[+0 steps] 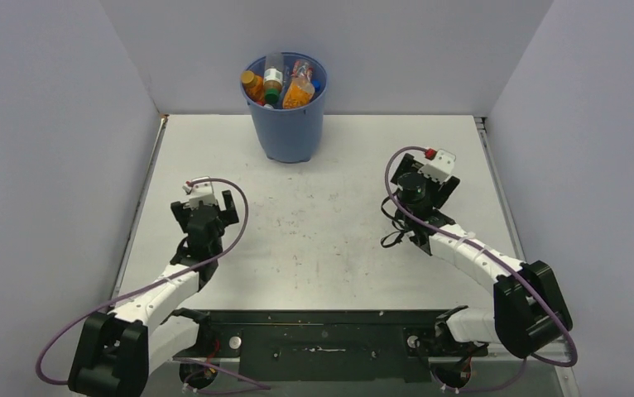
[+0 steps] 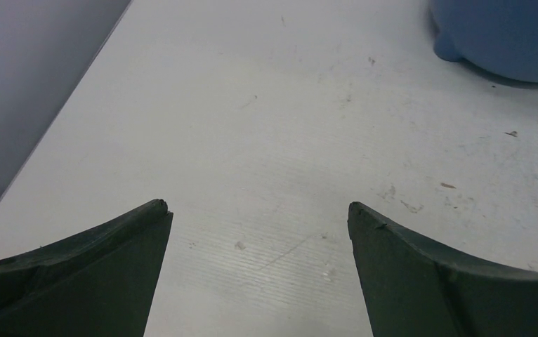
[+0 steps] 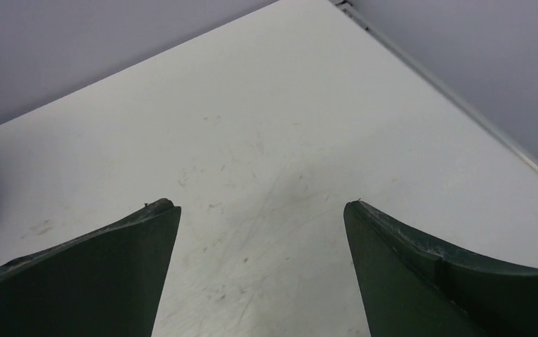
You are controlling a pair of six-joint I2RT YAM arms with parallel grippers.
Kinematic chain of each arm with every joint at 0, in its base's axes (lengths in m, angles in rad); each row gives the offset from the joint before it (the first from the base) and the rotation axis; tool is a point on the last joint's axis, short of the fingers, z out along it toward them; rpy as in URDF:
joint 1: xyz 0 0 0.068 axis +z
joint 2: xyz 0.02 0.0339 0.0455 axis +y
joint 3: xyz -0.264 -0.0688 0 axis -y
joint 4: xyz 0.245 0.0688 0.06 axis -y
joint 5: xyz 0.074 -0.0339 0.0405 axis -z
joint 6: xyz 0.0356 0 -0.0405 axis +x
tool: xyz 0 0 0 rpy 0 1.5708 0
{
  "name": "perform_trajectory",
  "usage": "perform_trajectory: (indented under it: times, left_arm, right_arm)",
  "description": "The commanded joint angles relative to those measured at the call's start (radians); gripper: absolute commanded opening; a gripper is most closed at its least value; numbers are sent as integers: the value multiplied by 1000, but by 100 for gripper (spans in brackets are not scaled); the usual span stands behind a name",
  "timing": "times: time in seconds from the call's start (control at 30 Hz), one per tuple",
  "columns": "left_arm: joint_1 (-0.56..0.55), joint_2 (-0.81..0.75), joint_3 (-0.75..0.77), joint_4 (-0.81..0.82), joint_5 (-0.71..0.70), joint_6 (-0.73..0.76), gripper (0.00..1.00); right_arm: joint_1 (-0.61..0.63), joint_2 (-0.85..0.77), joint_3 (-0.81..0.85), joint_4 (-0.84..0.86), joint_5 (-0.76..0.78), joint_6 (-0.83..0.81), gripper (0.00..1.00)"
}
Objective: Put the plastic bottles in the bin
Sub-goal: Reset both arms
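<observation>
Looks like you're basically done imo: the plastic bottles are all piled inside the bin. It sits upright at the back middle of the counter, close to the back wall, w/ a few necks and caps poking above the rim. I can't spot a loose bottle on the counter in any view, tho the bits under the arms are hidden, so can't rule those out. Left arm hangs over the left side, jaws wide apart w/ nothing between them. Its wrist cam shows only bare counter and the bin's base off at the far right. Right arm is over the right side, jaws also apart and empty, well away from the bin. So the step in hand is prob just a last check + parking. To do it well, sweep each wrist cam slowly over spots the top cam can't see, esp. behind the bin, before calling it. If smth turns up, grab it across the body, not the cap end, since round bottles roll. On the way back go slow and don't clip the bin. It tapers to its base and it's loaded, so a knock could tip it.
</observation>
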Motion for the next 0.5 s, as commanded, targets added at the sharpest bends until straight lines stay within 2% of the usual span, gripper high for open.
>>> perform_trajectory:
  times: [0.0,0.17,0.27,0.4,0.47]
  left_arm:
    - [64,92,-19,204,40,4,96]
    - [65,219,3,287,160,115,96]
    - [122,230,-36,373,214,99,96]
    - [179,254,-85,473,292,44,96]
    - [184,268,-87,503,354,98,96]
  right_arm:
    - [-90,18,-95,283,-81,-317,90]
    - [-177,129,-126,243,-77,-355,90]
    - [-228,140,-205,299,-65,-248,90]
    - [-232,134,-381,626,-113,-360,90]
    - [-233,151,-459,790,-108,-435,90]
